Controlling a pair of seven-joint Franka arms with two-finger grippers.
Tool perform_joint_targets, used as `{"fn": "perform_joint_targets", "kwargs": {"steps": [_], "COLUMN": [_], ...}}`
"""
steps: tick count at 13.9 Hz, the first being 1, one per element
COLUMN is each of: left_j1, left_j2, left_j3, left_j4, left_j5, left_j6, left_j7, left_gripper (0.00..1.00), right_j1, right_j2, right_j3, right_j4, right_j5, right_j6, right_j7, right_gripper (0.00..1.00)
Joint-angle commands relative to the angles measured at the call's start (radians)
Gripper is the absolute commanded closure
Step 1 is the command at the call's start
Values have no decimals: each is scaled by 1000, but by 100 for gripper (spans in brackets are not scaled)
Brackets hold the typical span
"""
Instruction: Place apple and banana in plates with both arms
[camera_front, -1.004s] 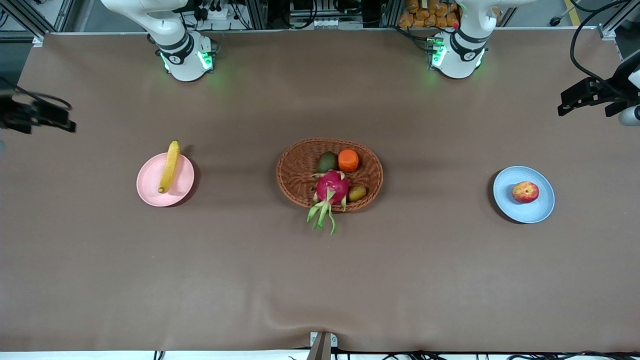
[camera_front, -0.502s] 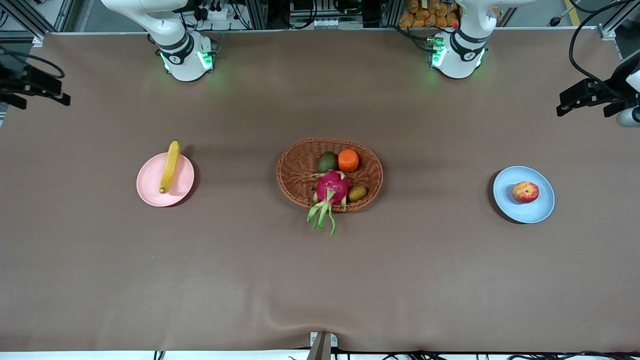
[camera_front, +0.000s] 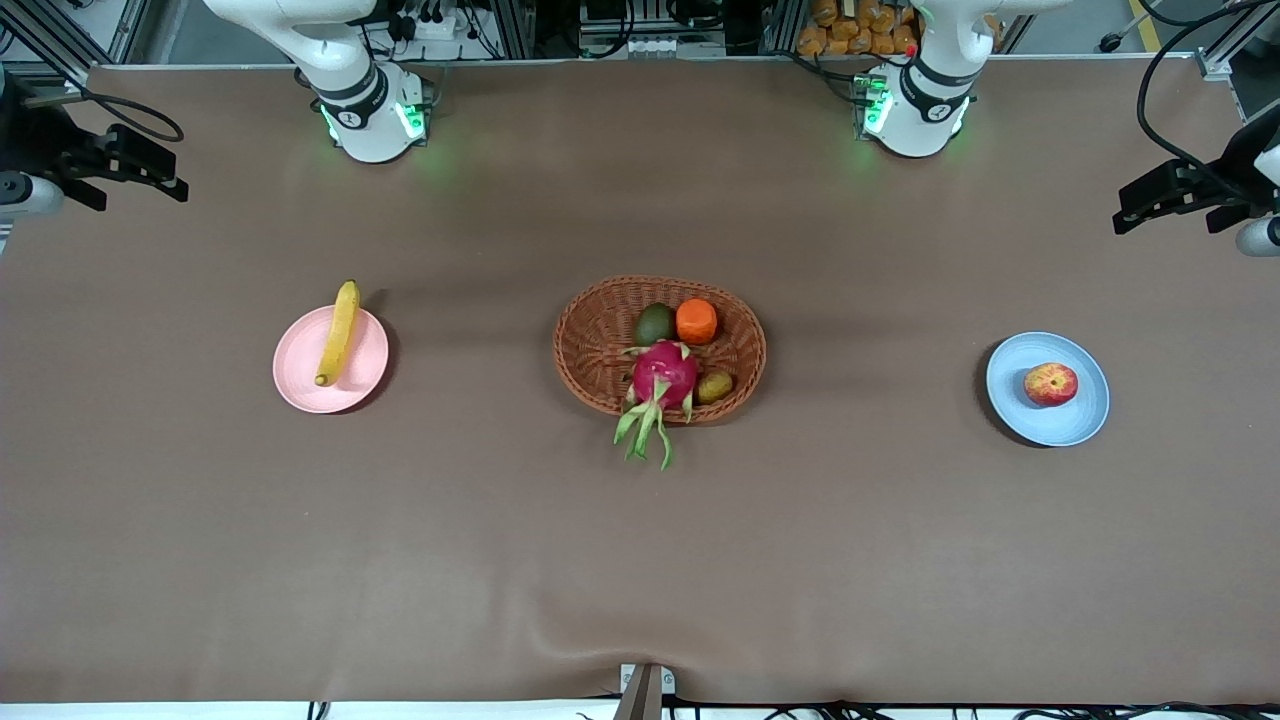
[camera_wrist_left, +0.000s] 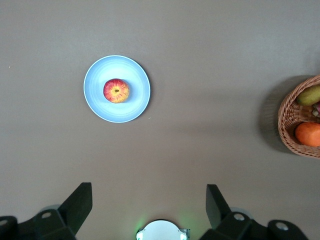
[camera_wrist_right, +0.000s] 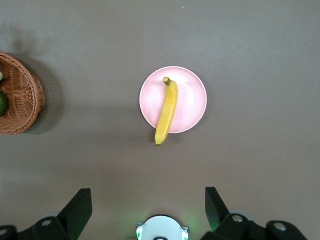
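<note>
Inspect the counter (camera_front: 640, 560): you will find a matte brown sheet with a slight ripple at the lower centre of the front view.

At the centre of that view stands a brown oval wicker basket (camera_front: 585, 345) of open weave. It holds a smooth orange (camera_front: 696, 321), a dull green fruit (camera_front: 655, 325), a small brownish fruit (camera_front: 714, 386), and a magenta dragon fruit (camera_front: 664, 375) whose green scales hang over the rim.

Locate the banana (camera_front: 337, 332) at the centre left of the front view. It is slim, yellow and nearly straight, and it lies across the smooth round pink plate (camera_front: 300, 375) with one tip past the rim.

Locate the apple (camera_front: 1050, 384) at the centre right. It is round, red with yellow patches, and sits in the light blue plate (camera_front: 1010, 400).

The left wrist view shows the apple's stem dimple and concentric rings in the blue plate; the front view does not resolve these. The right wrist view shows the banana's dark tips.

The left tool (camera_front: 1165, 200) is up in the air at the right edge of the front view, released and holding nothing, well apart from the apple. The right tool (camera_front: 135, 170) is at the upper left edge, likewise released and holding nothing, well apart from the banana.
</note>
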Motion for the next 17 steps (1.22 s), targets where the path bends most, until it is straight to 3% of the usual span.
{"fn": "perform_joint_targets", "kwargs": {"steps": [1,4,17], "left_j1": [-5,-6,-3], "left_j2": [-21,-18,2], "left_j3": [3,3,-4], "left_j4": [-15,-15,14], "left_j5": [8,8,8], "left_j6": [5,5,5], "left_j7": [-18,-10,5], "left_gripper": [0,0,0], "right_j1": [-13,22,27], "right_j2": [-14,6,25], "right_j3": [20,23,23], "right_j4": [-30,-22,-4], "right_j5": [-36,-72,-72], "right_j6": [30,25,21], "right_j7": [-8,-7,-5], "right_gripper": [0,0,0]}}
